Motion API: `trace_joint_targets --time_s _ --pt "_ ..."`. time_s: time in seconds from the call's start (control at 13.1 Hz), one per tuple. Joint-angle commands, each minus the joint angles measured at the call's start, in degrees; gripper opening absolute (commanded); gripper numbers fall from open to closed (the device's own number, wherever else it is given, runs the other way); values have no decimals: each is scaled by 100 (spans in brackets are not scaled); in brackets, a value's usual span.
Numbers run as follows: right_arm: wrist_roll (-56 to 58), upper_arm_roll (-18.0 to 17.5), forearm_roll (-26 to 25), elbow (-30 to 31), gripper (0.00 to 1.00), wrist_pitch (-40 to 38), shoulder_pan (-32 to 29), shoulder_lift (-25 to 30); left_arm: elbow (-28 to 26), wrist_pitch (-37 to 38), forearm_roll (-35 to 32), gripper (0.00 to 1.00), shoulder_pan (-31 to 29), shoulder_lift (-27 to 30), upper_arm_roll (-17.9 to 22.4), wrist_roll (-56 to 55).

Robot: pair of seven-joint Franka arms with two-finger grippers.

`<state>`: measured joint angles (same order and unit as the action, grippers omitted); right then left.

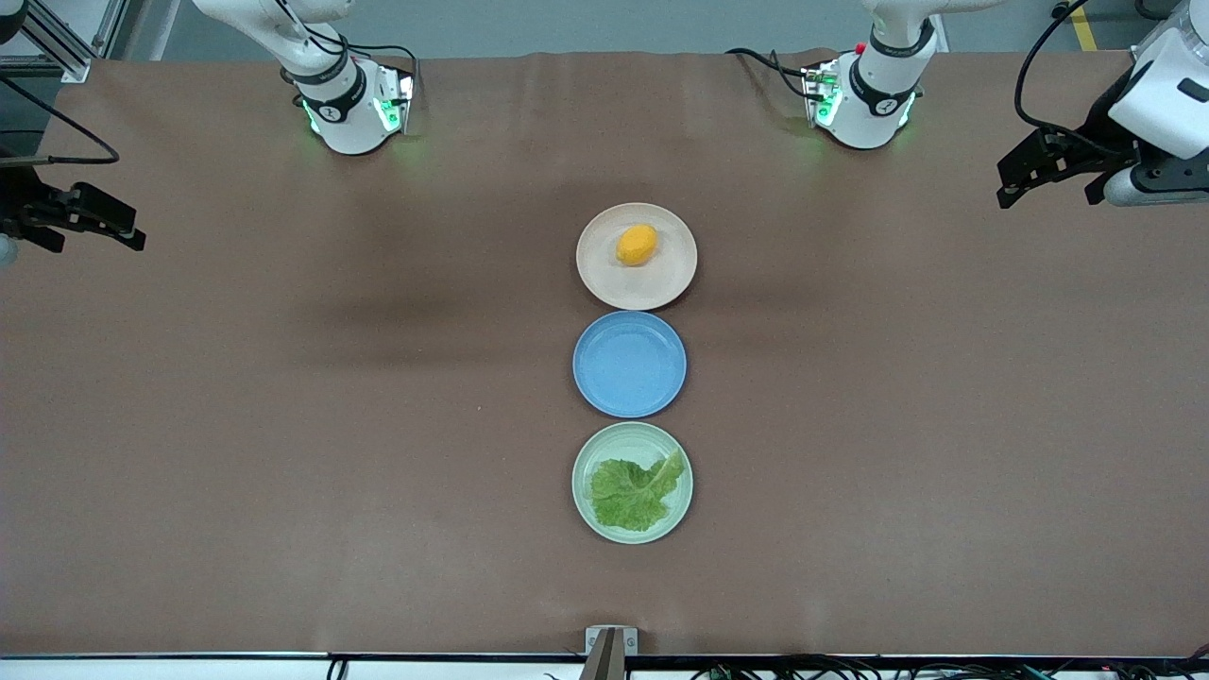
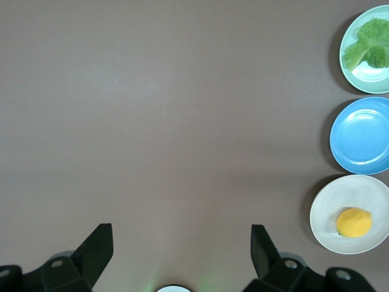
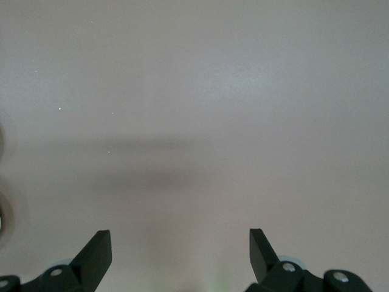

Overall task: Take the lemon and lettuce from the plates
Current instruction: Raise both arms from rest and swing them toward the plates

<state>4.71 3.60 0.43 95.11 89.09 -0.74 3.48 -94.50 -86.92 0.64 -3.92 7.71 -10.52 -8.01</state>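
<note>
The lemon [image 1: 637, 245] lies on the beige-pink plate [image 1: 604, 283], the plate nearest the robot bases. The lettuce [image 1: 631, 491] lies on the mint green plate [image 1: 623, 436], the plate nearest the front camera. My left gripper [image 1: 1047, 194] is open and empty, up at the left arm's end of the table. Its wrist view shows the open gripper [image 2: 182, 234], the lemon [image 2: 353, 222] on its plate [image 2: 331, 210] and the lettuce [image 2: 368, 45] on its plate [image 2: 364, 79]. My right gripper [image 1: 94, 241] is open and empty at the right arm's end; its wrist view [image 3: 181, 237] shows bare table.
A blue plate [image 1: 629, 365] holding nothing sits between the two other plates, in a line with them; it also shows in the left wrist view [image 2: 363, 135]. Brown table cover [image 1: 283, 425] spreads on both sides. A small bracket [image 1: 610, 642] stands at the table's front edge.
</note>
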Motion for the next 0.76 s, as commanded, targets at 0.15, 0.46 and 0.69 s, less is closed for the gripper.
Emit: trace_joint_targets --time_s 0.15,0.46,0.69 --pt "-67 -26 80 210 100 38 -14 215 264 -17 130 100 -39 -172 -47 124" --pt "-14 -26 71 96 100 -23 -23 171 923 -61 86 100 84 -1076 -336 98" --pt "-67 -17 -17 -194 100 -15 -5 -153 1241 -604 86 100 338 -1946 -451 98"
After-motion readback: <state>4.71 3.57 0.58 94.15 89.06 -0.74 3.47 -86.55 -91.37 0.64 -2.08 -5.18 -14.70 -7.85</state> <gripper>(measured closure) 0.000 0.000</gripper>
